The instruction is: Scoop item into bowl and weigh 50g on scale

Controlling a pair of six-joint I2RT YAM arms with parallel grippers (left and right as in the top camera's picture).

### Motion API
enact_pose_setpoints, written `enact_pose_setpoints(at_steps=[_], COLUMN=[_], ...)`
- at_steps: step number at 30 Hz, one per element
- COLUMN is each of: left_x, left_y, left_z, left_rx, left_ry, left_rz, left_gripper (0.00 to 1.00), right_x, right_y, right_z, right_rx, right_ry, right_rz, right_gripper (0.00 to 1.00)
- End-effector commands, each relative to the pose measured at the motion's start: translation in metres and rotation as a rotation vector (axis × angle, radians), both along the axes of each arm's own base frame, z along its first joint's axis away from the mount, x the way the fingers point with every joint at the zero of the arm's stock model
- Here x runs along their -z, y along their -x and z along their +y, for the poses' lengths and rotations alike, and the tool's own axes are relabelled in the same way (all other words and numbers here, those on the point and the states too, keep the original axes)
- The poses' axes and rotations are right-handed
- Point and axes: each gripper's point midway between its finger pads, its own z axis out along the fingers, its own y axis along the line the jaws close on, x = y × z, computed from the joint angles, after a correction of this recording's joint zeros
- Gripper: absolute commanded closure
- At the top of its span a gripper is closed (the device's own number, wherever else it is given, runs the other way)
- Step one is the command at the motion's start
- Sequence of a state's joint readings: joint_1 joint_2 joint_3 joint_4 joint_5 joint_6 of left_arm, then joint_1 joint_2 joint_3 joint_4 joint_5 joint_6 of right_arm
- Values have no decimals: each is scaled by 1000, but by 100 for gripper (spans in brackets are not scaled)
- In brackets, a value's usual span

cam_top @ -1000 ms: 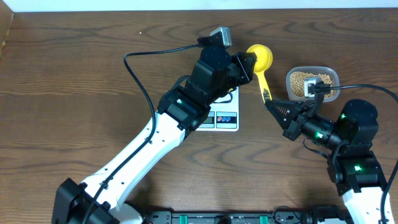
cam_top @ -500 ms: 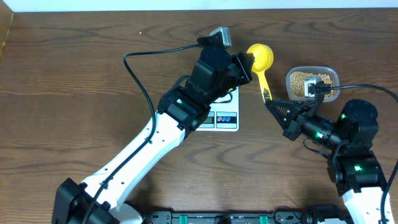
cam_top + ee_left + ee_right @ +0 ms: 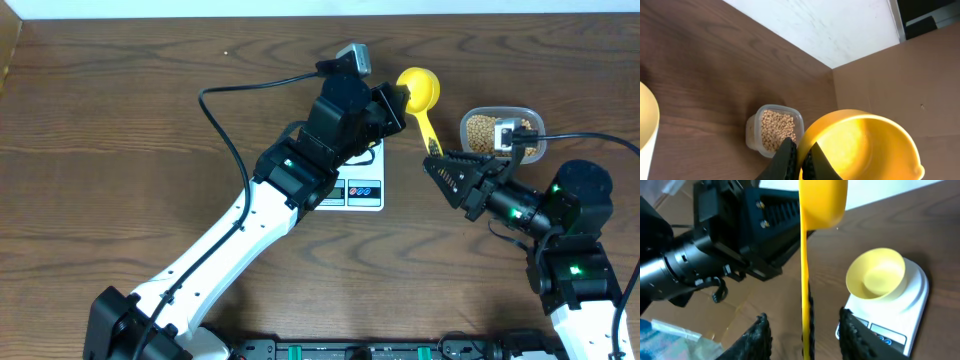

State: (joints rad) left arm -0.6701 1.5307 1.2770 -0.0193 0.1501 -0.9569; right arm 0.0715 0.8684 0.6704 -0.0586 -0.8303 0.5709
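The left gripper [image 3: 800, 151] is clenched on the rim of the yellow scoop [image 3: 860, 145]. The right gripper [image 3: 805, 332] stands released, its fingers spread on either side of the scoop's handle. The beans [image 3: 481, 130] lie in the clear tub [image 3: 500, 110] at the far right. The bowl [image 3: 875, 275] rests on the scale [image 3: 917, 292], left of the tub.

Yellow scoop [image 3: 805, 280] inside the spread right claw [image 3: 805, 335]
Its handle stands upright, touching neither finger; at right, a pale yellow bowl [image 3: 876, 274] sits on the white scale [image 3: 914, 294].
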Motion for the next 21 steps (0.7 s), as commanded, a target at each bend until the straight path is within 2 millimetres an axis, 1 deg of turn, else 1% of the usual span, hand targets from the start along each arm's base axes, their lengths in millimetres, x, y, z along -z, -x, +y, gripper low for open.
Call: enact_pose_setpoints(at_steps=[1,8,13,18,21], left_x=[0,1,1,1,2], left_y=[-3,0,4,7,8], left_z=[3,0,-5,-8,-9], left_rx=[-28,-47,-36,-34,-34], left_ry=[16,92,97,127,134], left_rz=[14,90,99,132,144], left_gripper=[93,92,93,92,92], right_x=[-12,-24,-24,-25,-27], right_y=[1,-5,-9,-11,-11], right_z=[2,-1,-4,-6,-6], right_rx=[1,34,66,82,84], right_ry=[-28,-68,-76,-83,-92], right_rz=[-6,-23,-14,-11,-11], right_gripper=[55,57,59,69,70])
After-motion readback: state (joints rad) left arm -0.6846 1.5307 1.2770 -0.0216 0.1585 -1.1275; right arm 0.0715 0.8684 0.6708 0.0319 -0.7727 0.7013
